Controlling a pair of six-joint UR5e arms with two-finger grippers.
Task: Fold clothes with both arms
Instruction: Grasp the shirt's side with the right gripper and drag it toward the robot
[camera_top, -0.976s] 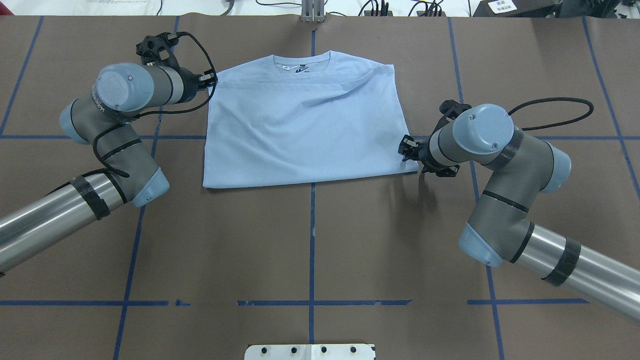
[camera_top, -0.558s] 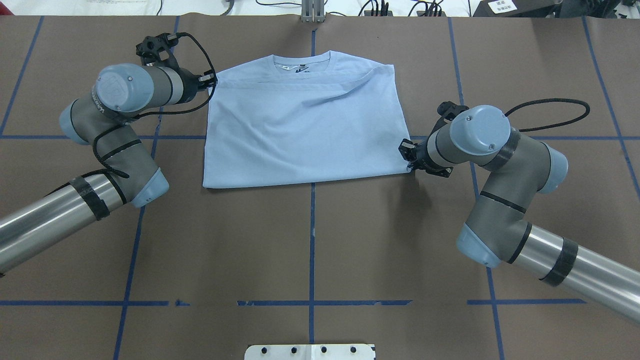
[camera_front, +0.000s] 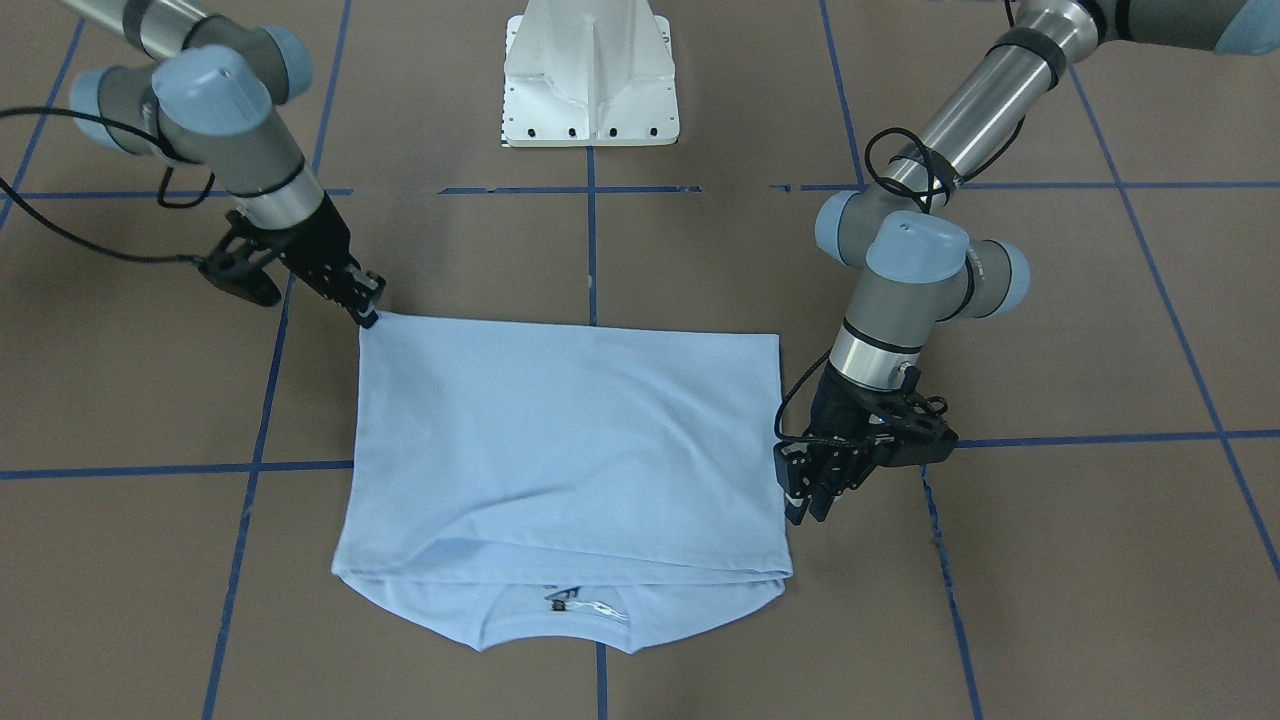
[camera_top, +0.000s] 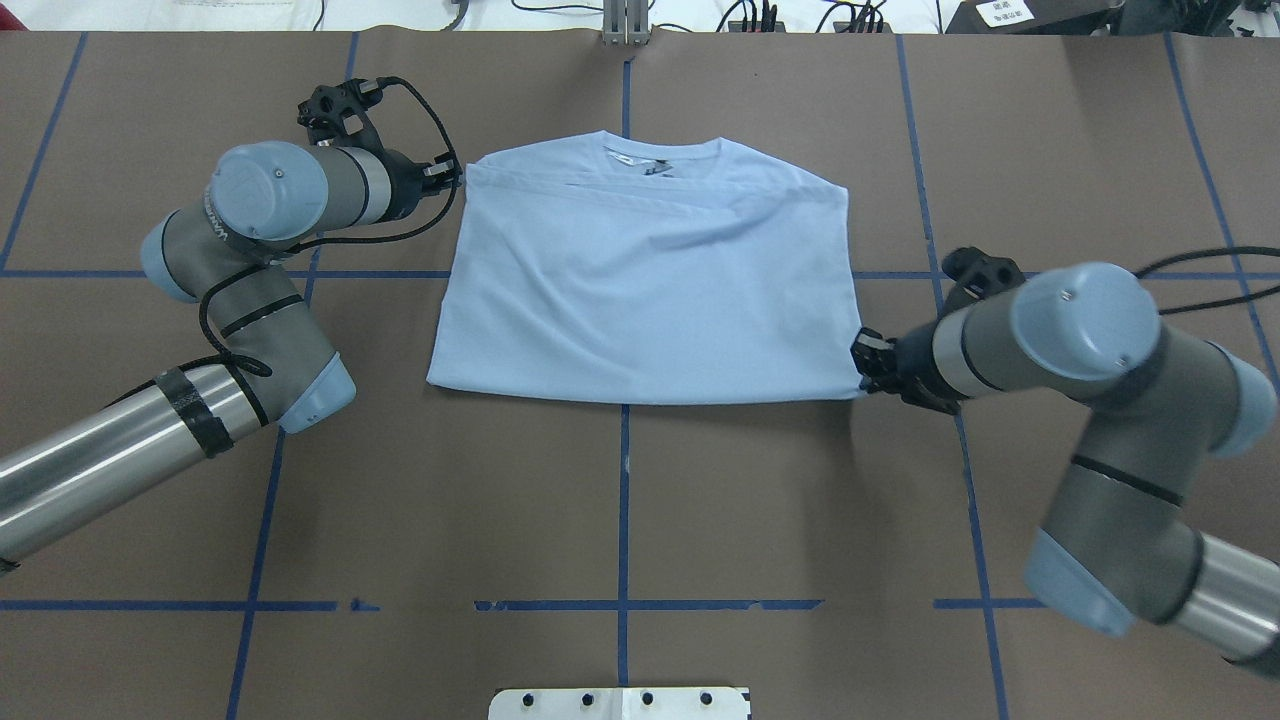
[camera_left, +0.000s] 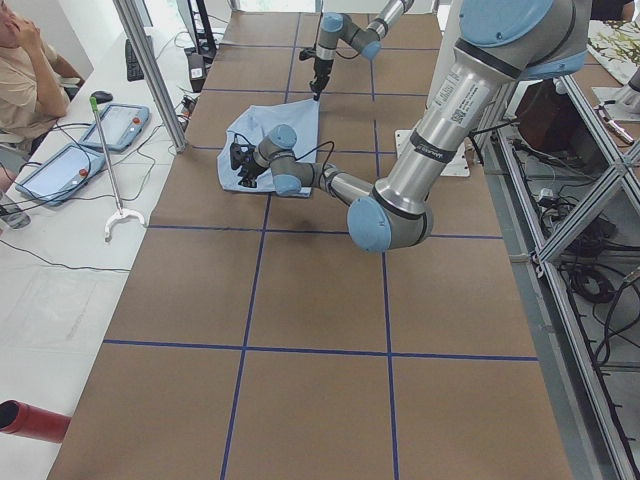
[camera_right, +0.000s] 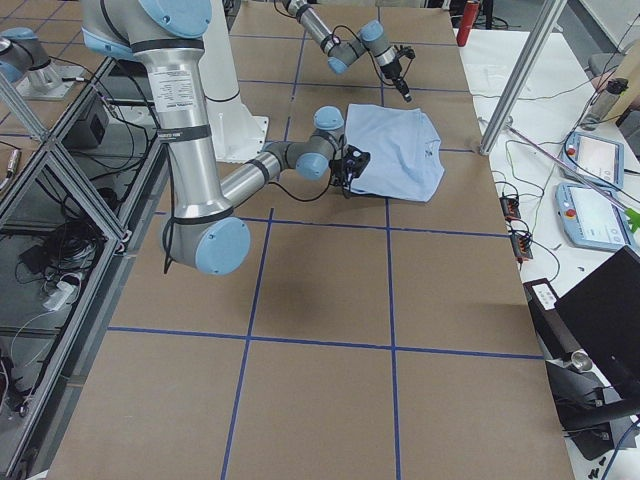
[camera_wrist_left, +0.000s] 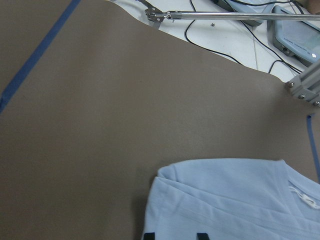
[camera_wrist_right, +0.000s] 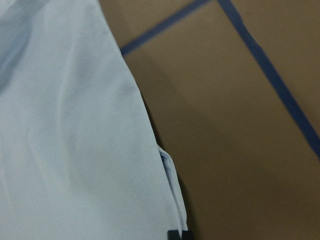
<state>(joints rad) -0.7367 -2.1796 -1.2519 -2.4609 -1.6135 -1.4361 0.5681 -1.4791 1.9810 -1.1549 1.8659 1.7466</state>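
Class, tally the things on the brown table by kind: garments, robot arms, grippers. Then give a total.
T-shirt: 1
Robot arms: 2 (left arm, right arm)
Grippers: 2 (left gripper, right gripper)
Total: 5
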